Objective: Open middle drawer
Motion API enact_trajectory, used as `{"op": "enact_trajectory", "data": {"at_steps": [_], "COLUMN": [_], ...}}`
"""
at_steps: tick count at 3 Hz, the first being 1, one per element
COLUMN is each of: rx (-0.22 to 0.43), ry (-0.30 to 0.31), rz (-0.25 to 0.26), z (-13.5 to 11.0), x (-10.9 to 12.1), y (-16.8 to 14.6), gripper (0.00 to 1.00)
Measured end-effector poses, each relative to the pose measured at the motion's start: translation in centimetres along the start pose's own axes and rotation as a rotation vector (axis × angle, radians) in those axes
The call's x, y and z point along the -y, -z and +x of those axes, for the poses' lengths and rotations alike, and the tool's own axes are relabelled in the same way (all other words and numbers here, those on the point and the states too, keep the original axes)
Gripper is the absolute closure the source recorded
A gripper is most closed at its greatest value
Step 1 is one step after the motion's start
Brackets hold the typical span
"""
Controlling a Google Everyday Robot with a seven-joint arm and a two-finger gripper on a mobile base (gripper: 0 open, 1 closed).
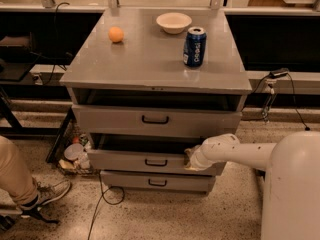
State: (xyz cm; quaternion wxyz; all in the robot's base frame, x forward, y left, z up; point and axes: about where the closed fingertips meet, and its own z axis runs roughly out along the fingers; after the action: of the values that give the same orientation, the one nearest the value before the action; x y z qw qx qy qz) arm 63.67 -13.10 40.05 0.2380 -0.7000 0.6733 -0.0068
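The middle drawer (125,160) is the slim grey front with a small black bar handle (156,162), between a taller top drawer (110,120) and a narrower bottom drawer (130,180). It stands pulled out a little, with a dark gap above its front. My gripper (190,159) is at the right part of the middle drawer's top edge, right of the handle, at the end of my white arm (235,151), which reaches in from the right.
The grey cabinet top (150,64) holds an orange (116,34), a white bowl (173,22) and a blue can (194,46). A person's leg and shoe (47,193) are at the lower left. A cable (100,204) lies on the floor. My white body (292,189) stands at the right.
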Motion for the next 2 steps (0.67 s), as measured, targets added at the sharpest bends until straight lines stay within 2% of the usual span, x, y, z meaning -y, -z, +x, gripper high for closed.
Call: {"op": "enact_trajectory", "data": {"at_steps": [1,2], "rx": [-0.003,-0.003], "ry": [-0.010,-0.010], "rz": [-0.012,-0.012], "z": [0.20,0.11], "x": [-1.17,-1.06], "y": [0.00,0.27], "gripper": [1.00,1.00]}}
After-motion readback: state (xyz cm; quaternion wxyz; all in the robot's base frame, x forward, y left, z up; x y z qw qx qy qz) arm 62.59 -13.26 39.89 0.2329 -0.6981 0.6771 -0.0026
